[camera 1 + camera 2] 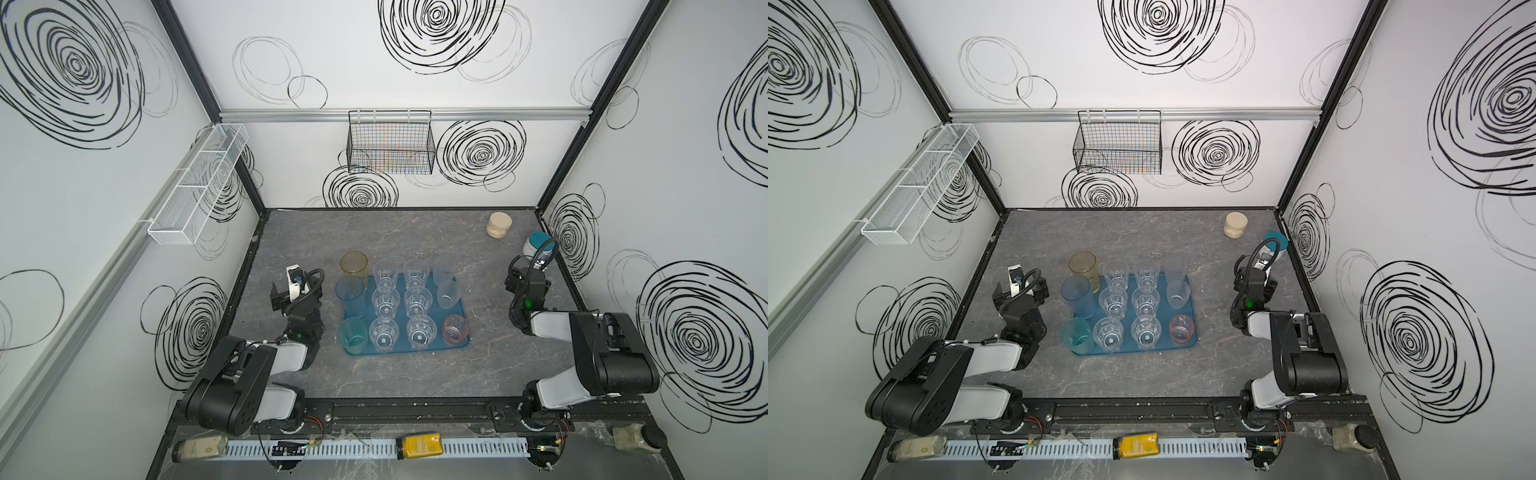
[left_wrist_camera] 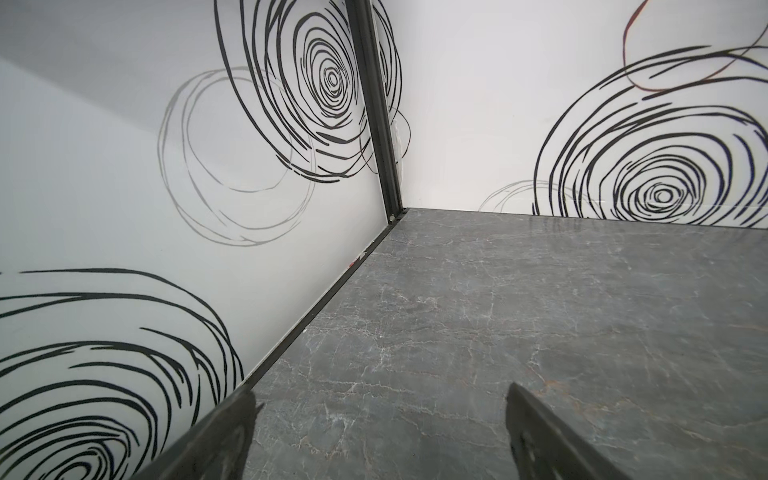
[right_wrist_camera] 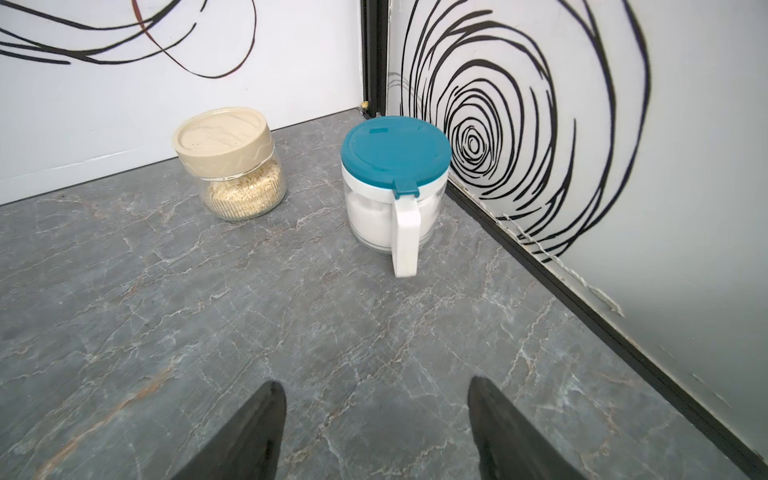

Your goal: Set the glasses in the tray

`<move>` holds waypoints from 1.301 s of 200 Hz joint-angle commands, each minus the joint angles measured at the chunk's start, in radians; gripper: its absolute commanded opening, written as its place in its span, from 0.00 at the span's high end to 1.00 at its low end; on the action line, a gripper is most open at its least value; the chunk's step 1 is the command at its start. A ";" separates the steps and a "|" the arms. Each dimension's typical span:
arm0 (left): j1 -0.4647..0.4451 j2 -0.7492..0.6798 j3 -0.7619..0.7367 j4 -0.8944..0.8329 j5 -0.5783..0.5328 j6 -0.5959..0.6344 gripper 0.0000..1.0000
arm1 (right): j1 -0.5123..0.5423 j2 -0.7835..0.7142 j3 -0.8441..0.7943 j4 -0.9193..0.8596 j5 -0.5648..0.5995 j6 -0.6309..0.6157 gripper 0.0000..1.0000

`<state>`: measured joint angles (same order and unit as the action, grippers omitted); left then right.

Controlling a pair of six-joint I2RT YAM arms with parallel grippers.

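Glasses [image 1: 384, 332] packed on the teal tray [image 1: 440, 345] mid-bench. Left gripper [image 2: 380, 415] by the left edge, right gripper [image 3: 376, 390] by the right edge, both gaping, empty.

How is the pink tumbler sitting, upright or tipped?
Upright. The pink tumbler stands mouth up inside the tray, at its near right corner.

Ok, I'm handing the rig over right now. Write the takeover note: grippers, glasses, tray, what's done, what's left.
Left gripper: open, empty, over bare table left of the tray.
Right gripper: open, empty, facing the far right corner.
Glasses: twelve upright, in rows on the tray.
Done: no glass stands clearly apart from the tray.
Left: check the amber glass at the far left corner; I cannot tell whether its base sits inside the rim.
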<state>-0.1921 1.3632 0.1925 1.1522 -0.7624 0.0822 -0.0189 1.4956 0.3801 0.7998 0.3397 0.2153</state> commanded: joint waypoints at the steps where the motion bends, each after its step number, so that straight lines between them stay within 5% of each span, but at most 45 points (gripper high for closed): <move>1: 0.021 0.006 0.014 0.100 0.079 0.014 0.04 | 0.000 -0.043 -0.076 0.194 -0.019 -0.042 0.26; 42: -0.018 0.009 0.005 0.122 0.103 0.058 0.04 | -0.008 -0.039 -0.076 0.198 -0.076 -0.061 0.24; 67: -0.026 -0.036 -0.001 0.056 0.143 -0.049 0.04 | -0.016 -0.043 -0.091 0.221 -0.140 -0.076 0.24; 105: -0.002 0.051 -0.061 0.287 0.219 -0.073 0.04 | -0.023 -0.044 -0.099 0.237 -0.187 -0.092 0.23; 147: 0.028 0.065 -0.042 0.249 0.304 -0.081 0.04 | -0.024 -0.018 -0.180 0.410 -0.225 -0.118 0.00; 190: 0.120 0.109 0.006 0.164 0.523 -0.127 0.04 | -0.018 -0.024 -0.174 0.386 -0.209 -0.109 0.00; 204: 0.123 0.156 -0.031 0.301 0.519 -0.123 0.04 | -0.016 -0.026 -0.173 0.380 -0.205 -0.108 0.00; 260: 0.129 0.139 -0.018 0.249 0.523 -0.133 0.04 | -0.016 -0.023 -0.169 0.378 -0.203 -0.108 0.00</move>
<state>-0.0700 1.4998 0.1810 1.3117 -0.2638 -0.0357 -0.0395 1.4727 0.2085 1.1305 0.1341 0.1192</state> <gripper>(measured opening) 0.960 0.999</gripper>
